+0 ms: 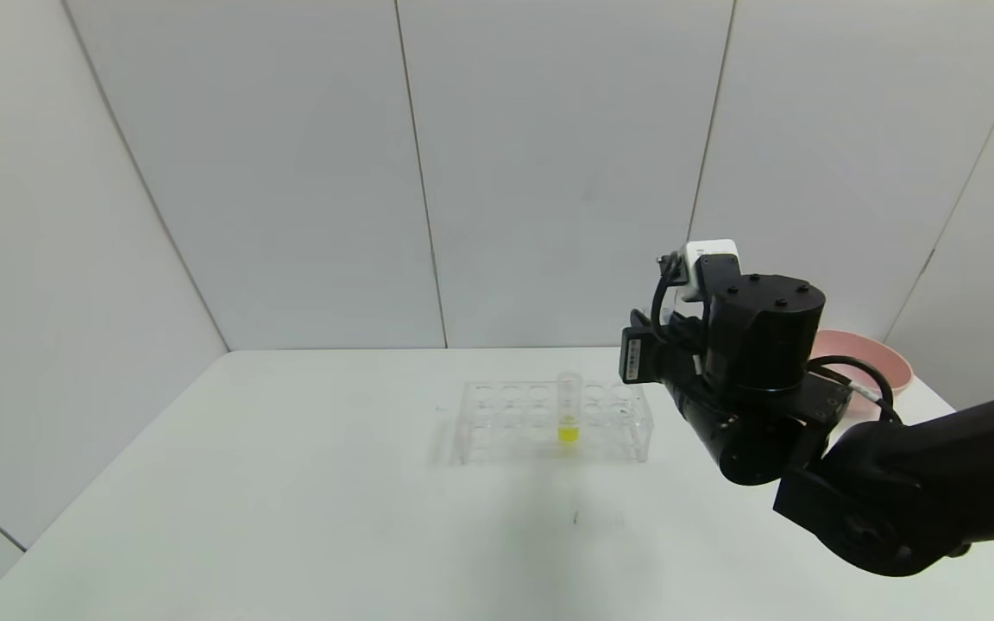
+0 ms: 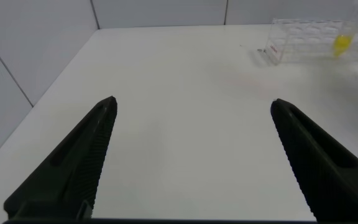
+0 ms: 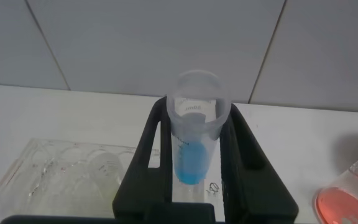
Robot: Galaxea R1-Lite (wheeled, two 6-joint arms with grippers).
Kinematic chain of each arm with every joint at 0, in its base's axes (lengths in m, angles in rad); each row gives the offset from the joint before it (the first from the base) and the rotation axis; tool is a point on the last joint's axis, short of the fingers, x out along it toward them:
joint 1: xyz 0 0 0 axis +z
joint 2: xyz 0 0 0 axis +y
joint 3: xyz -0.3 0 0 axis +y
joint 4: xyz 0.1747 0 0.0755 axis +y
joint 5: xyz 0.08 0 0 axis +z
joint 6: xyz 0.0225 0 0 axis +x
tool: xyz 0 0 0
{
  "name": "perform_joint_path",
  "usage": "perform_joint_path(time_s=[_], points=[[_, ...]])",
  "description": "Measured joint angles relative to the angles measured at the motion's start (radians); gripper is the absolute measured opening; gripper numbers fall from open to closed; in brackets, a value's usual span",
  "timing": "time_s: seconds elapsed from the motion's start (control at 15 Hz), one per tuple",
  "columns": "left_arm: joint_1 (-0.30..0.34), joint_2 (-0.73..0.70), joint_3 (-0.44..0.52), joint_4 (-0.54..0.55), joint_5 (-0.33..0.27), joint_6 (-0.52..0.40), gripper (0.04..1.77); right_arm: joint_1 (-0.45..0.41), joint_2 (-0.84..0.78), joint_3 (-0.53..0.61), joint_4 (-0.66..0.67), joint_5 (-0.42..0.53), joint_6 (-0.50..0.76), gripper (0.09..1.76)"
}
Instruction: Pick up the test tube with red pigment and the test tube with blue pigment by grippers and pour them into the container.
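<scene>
Note the test tube with blue pigment (image 3: pixel 193 140): its long axis runs upright, mouth up, blue liquid at the bottom. It sits between the fingers (image 3: pixel 151 155) of the right gripper (image 3: pixel 194 165), clamped, raised above the table (image 1: pixel 290 483) beside the rack (image 1: pixel 553 423). The left gripper (image 2: pixel 191 162) stands wide apart over bare table.

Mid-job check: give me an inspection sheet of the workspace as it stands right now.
Surface: white table, bare areas with a few small dark marks.
Job's things: test tube with blue pigment clamped upright in the right gripper; container with reddish liquid at the right wrist view's edge; red tube not seen.
Clutter: clear tube rack holding a yellow-liquid tube; pink bowl behind the right arm.
Grippers: left gripper open above bare table; right raised, shut on the tube.
Cables: black cables looped at the right wrist.
Surroundings: grey panel walls.
</scene>
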Motion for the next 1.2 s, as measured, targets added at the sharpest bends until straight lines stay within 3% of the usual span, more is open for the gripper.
perform_joint_path(time_s=[0.27, 0.53, 0.8, 1.07, 1.2], points=[[0.0, 0.0, 0.0, 0.0, 0.0, 0.0, 1.76, -0.065, -0.111, 0.128, 0.06, 0.186, -0.006, 0.5], [0.0, 0.0, 0.0, 0.0, 0.0, 0.0, 1.76, -0.253, -0.314, 0.251, 0.265, 0.471, -0.017, 0.5], [0.0, 0.0, 0.0, 0.0, 0.0, 0.0, 1.76, -0.579, -0.507, 0.283, 0.503, 0.813, -0.084, 0.5], [0.0, 0.0, 0.0, 0.0, 0.0, 0.0, 1.76, -0.965, -0.59, 0.294, 0.584, 1.17, -0.275, 0.5], [0.0, 0.0, 0.0, 0.0, 0.0, 0.0, 1.76, -1.117, -0.573, 0.289, 0.592, 1.285, -0.398, 0.5]])
